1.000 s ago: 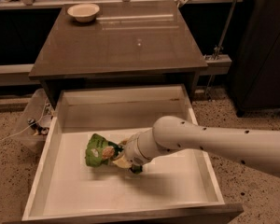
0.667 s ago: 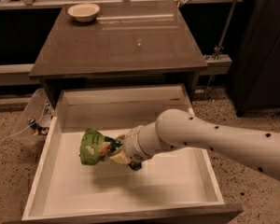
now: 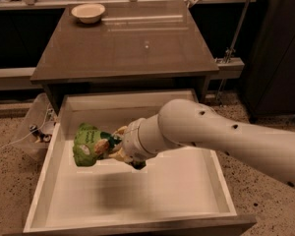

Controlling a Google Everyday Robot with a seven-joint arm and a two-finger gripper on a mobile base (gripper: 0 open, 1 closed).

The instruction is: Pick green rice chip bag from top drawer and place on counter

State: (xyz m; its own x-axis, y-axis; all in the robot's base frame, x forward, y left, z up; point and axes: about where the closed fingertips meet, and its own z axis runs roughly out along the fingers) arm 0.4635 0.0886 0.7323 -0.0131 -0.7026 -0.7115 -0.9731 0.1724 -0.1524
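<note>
The gripper, jaws clamped on the green rice chip bag, has risen since a second ago. The bag now hangs clear above the left half of the open top drawer, on the near side of the counter.

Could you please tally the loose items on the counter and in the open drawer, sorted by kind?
Snack bags: 1, the green rice chip bag, gripped by the gripper above the floor of the top drawer.
Bowls: 1, the pale bowl at the far left corner of the counter.
Total: 2
</note>
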